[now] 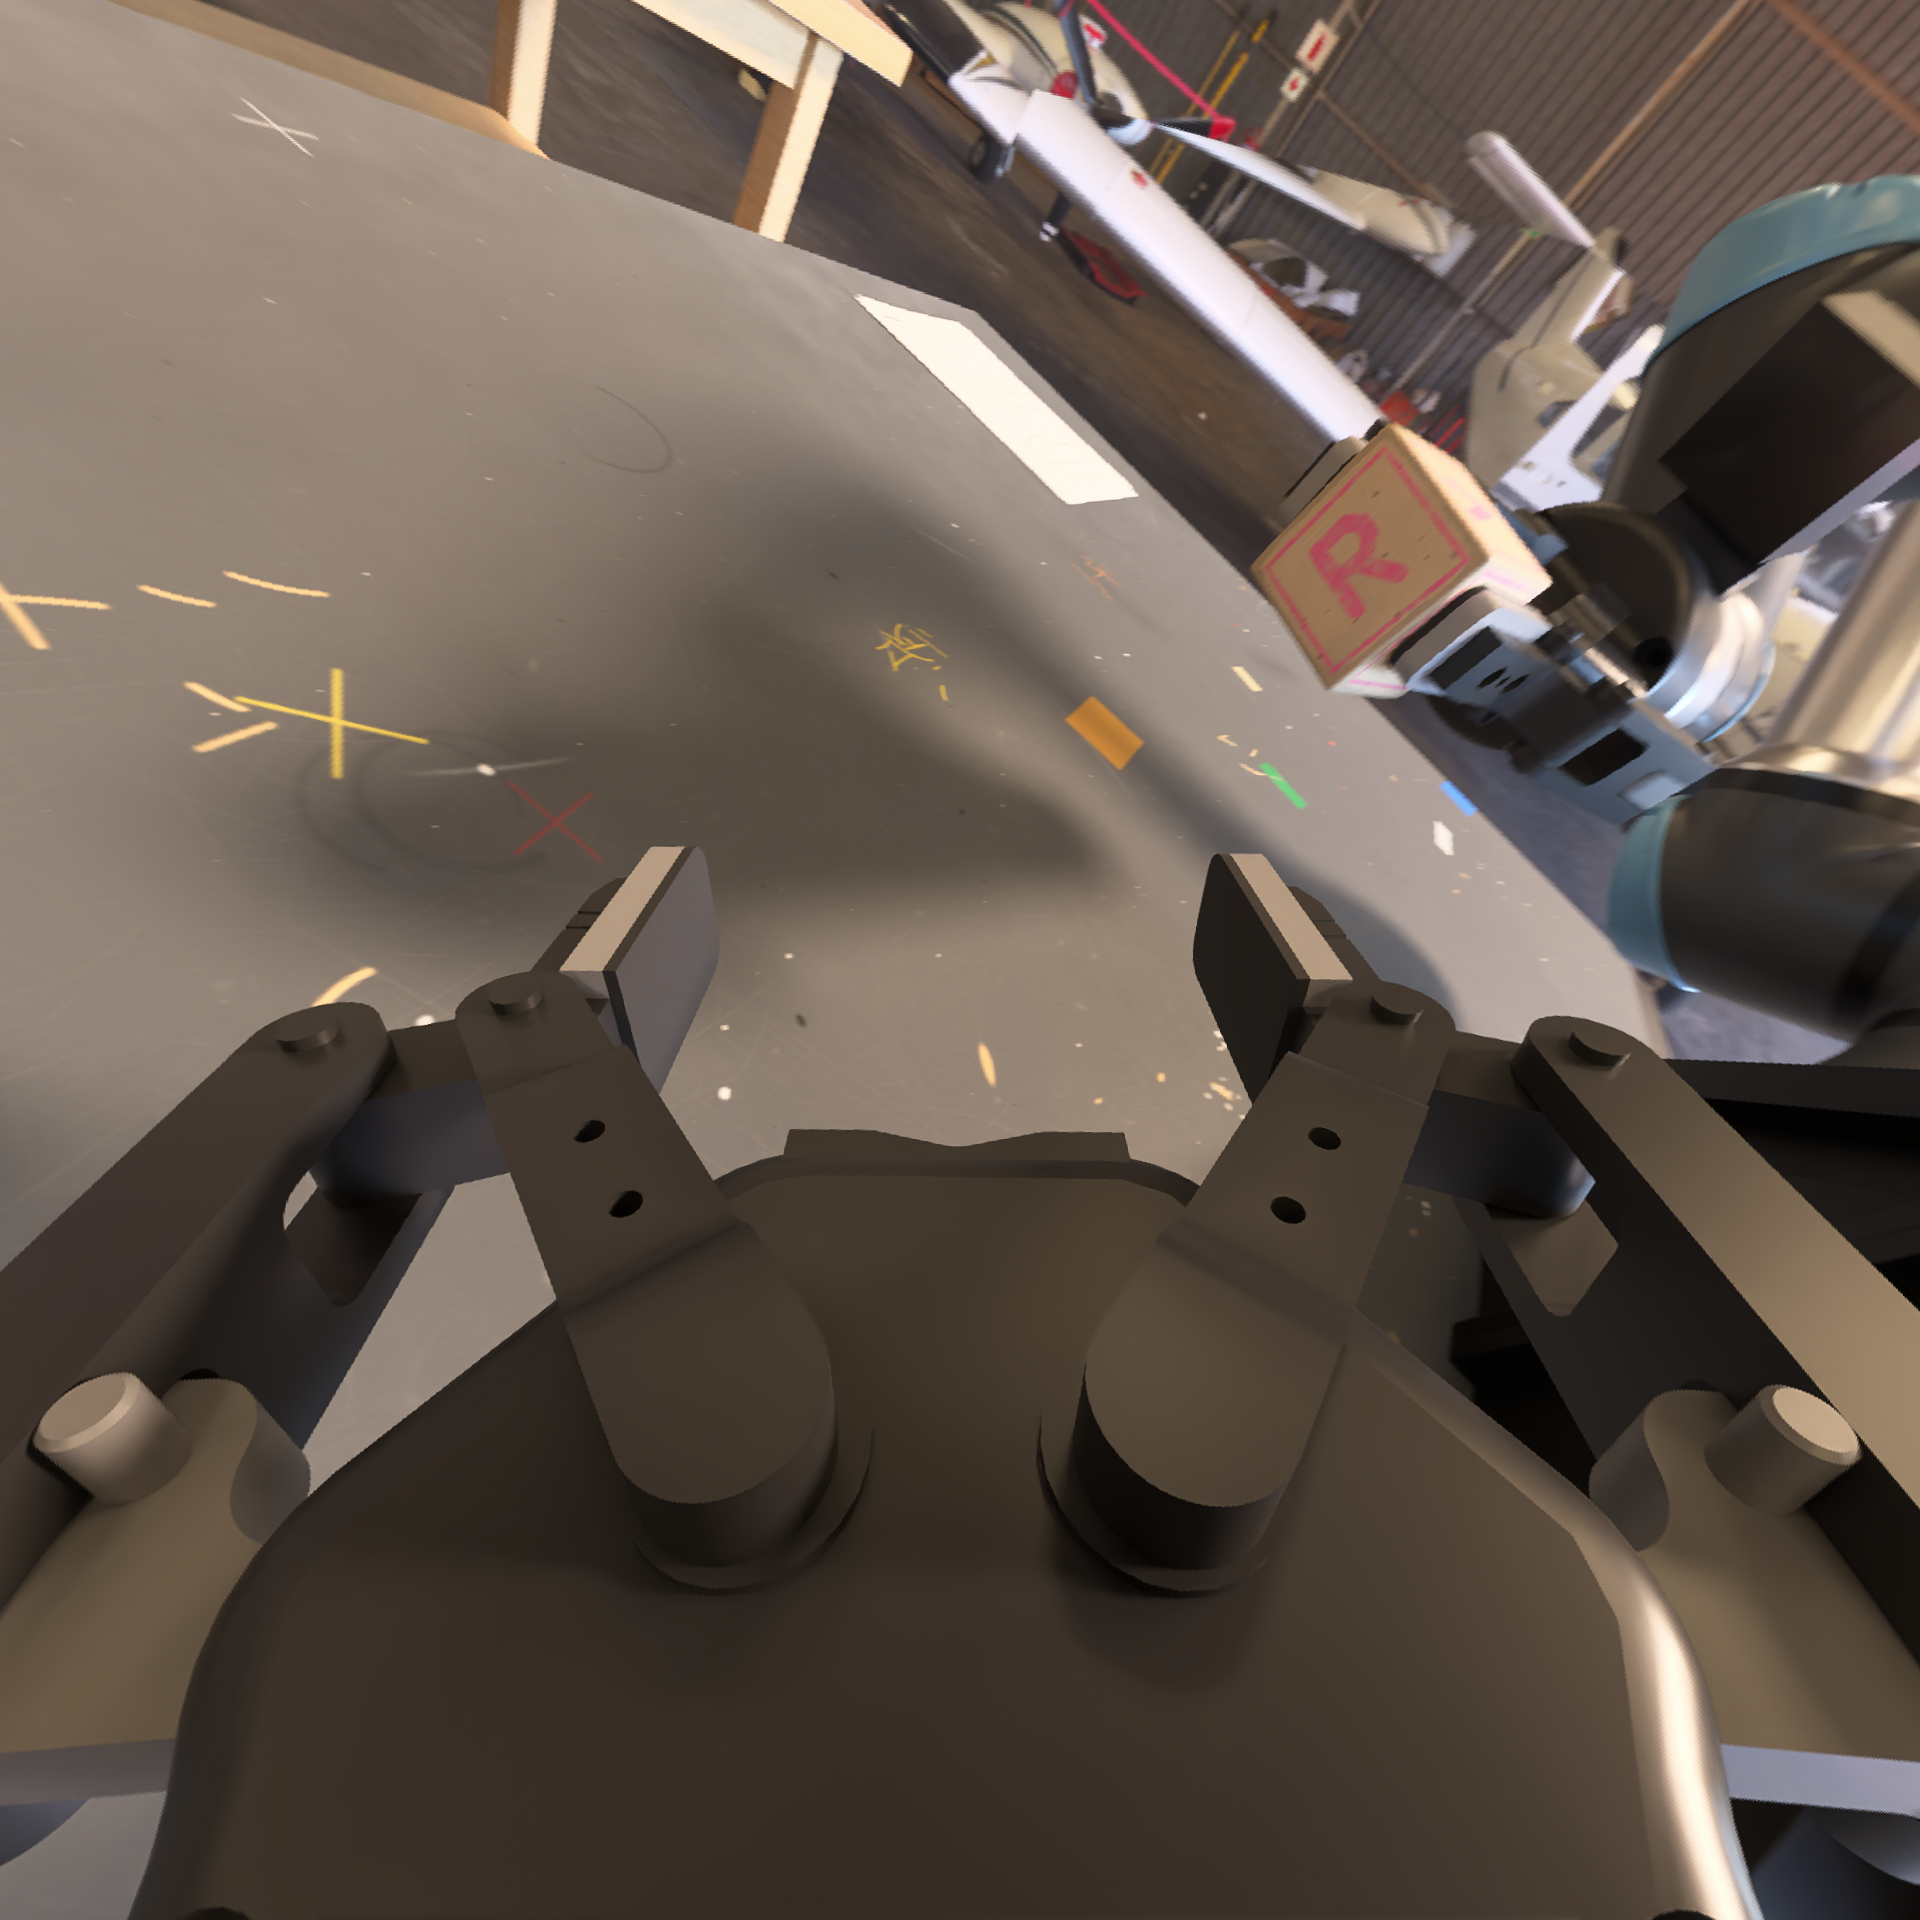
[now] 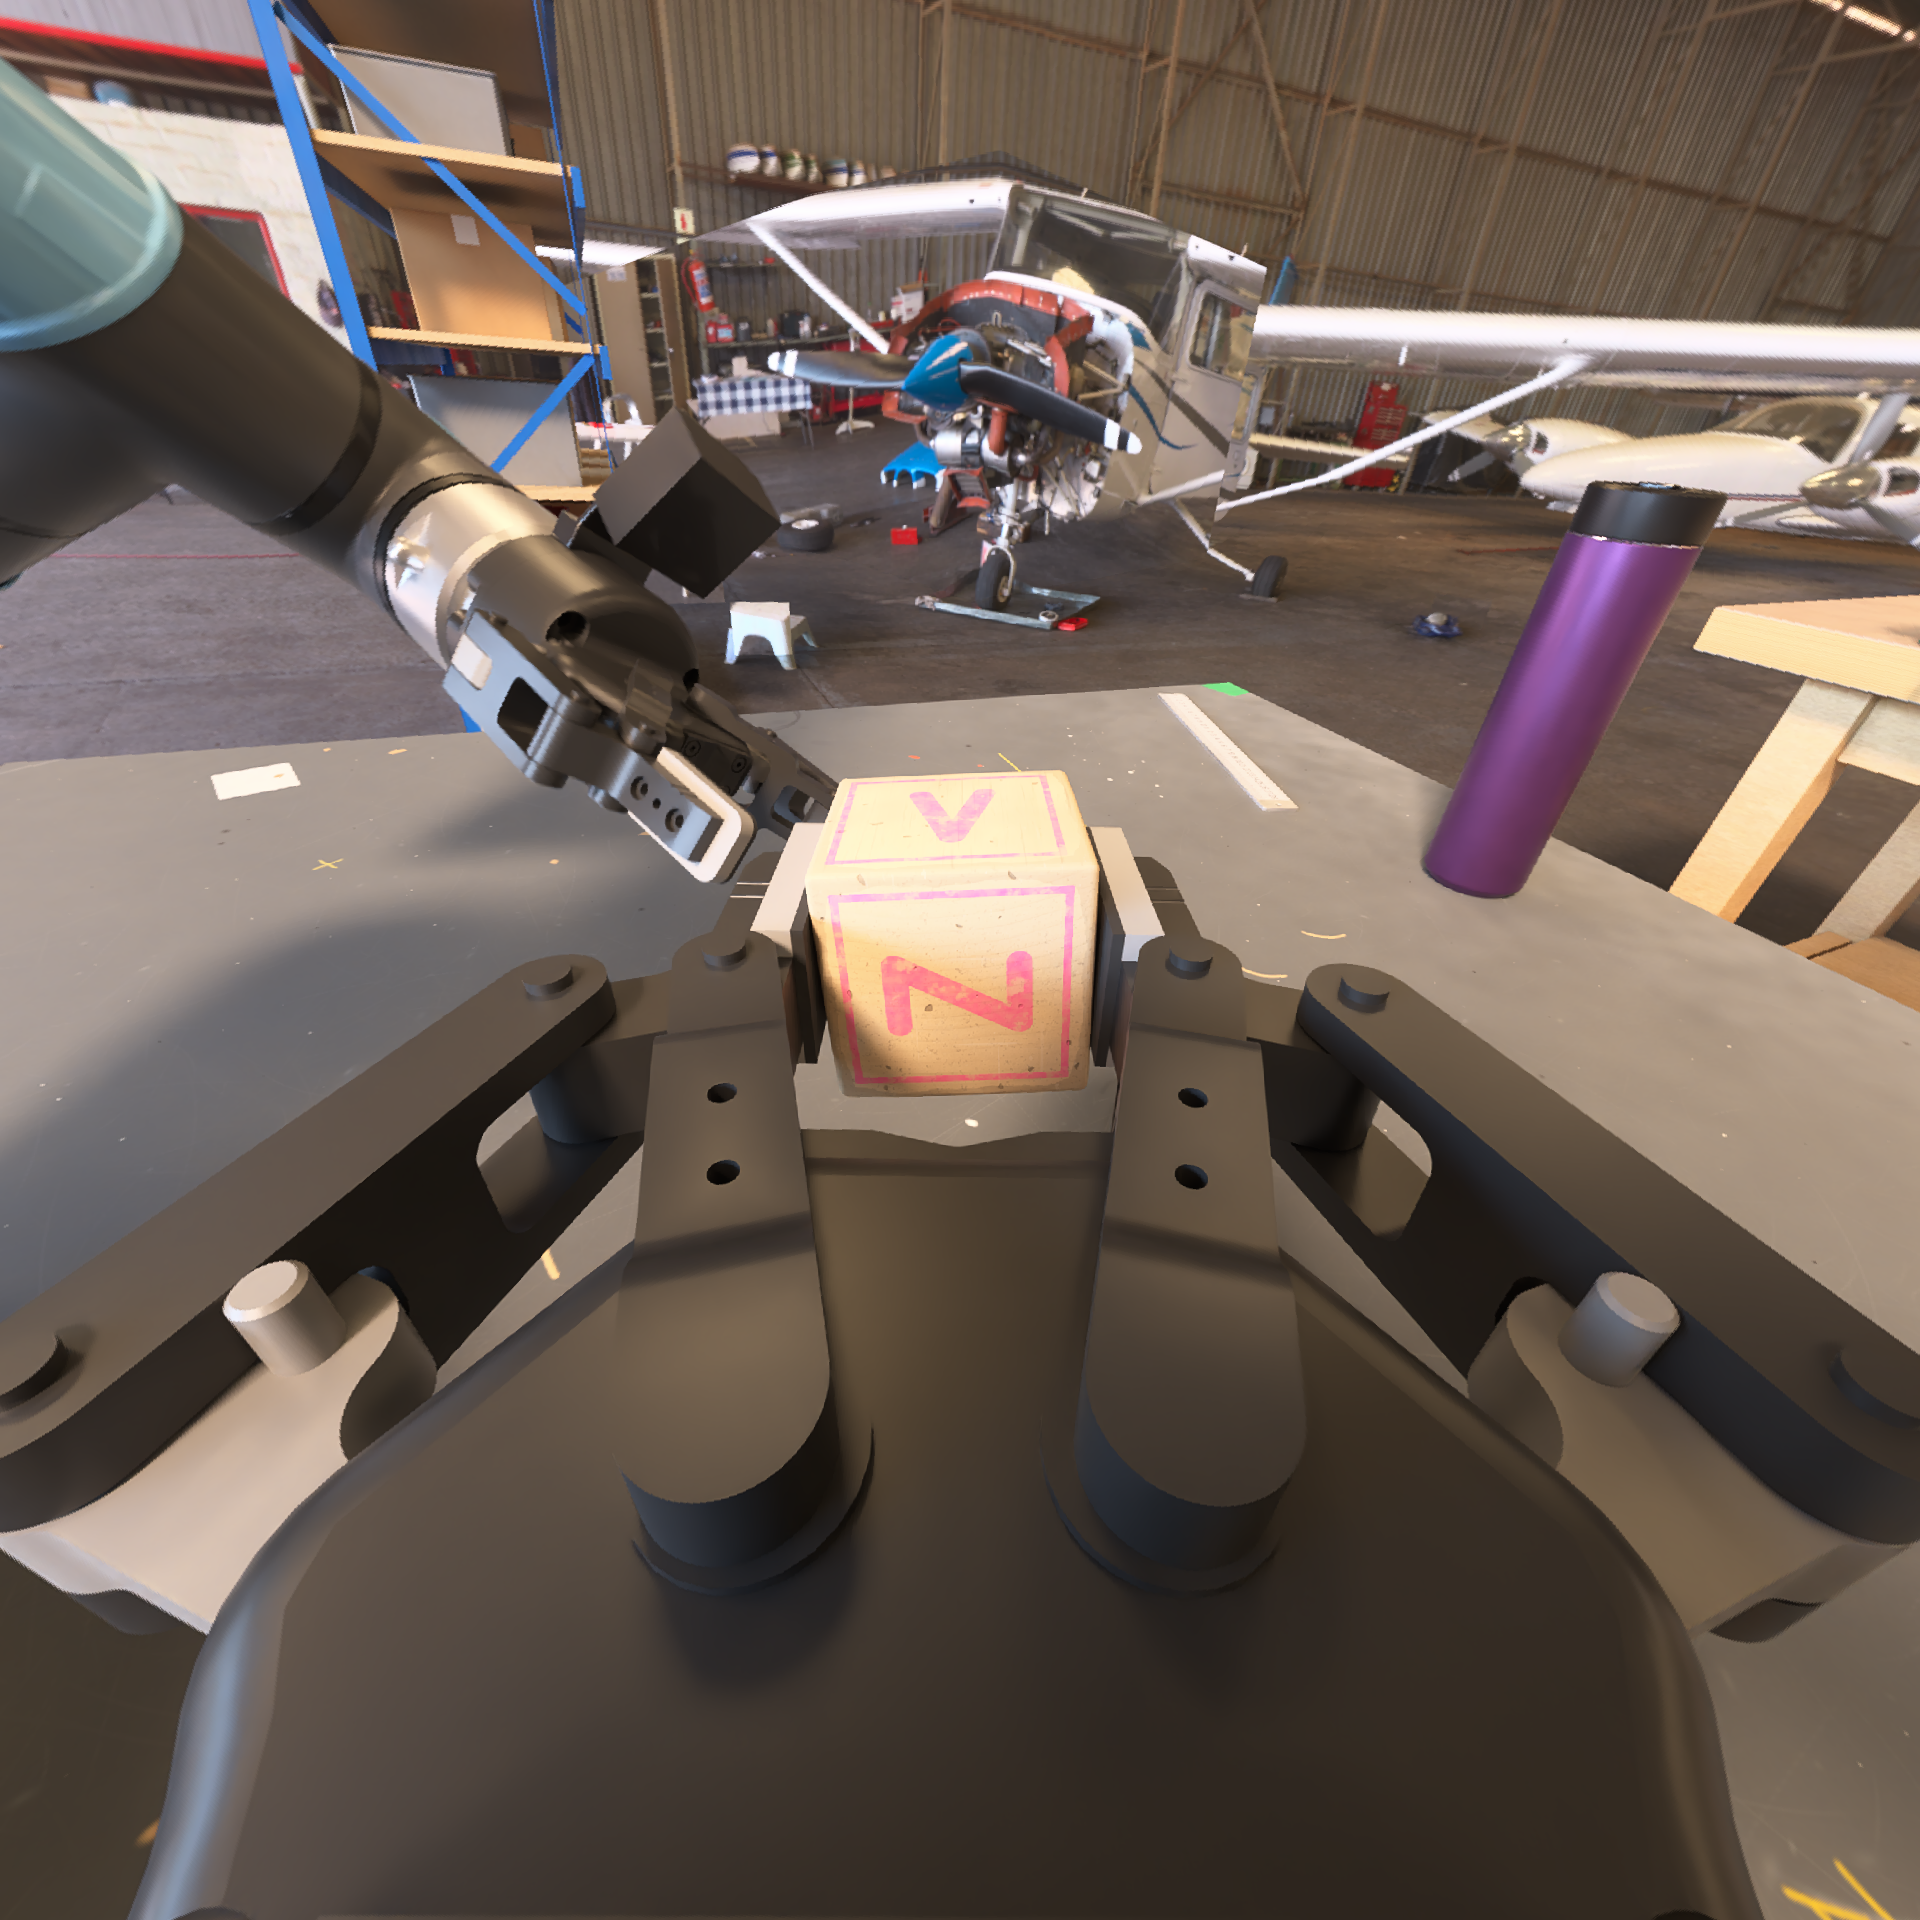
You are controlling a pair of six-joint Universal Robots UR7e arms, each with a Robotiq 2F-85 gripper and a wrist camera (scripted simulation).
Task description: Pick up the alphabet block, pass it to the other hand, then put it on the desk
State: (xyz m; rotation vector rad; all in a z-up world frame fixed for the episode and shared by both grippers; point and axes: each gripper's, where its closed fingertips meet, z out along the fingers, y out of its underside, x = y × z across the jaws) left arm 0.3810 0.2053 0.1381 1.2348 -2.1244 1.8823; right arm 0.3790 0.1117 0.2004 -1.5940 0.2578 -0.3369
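Grey table [image 2: 1351, 1039] below, bearing an upright purple flask [image 2: 1548, 707] well off to one side; right gripper [image 2: 951, 935] raised above it, fingers clamped on opposite faces of the wooden alphabet block [image 2: 951, 987]; left gripper [image 1: 956, 935] nearby, fingers spread and empty. Pickup judged complete; handover and placement outstanding

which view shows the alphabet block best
The right wrist view: the alphabet block fills the centre, clamped between the right gripper pads, two faces clear. The left wrist view shows it small at the right edge, one face and an edge visible.
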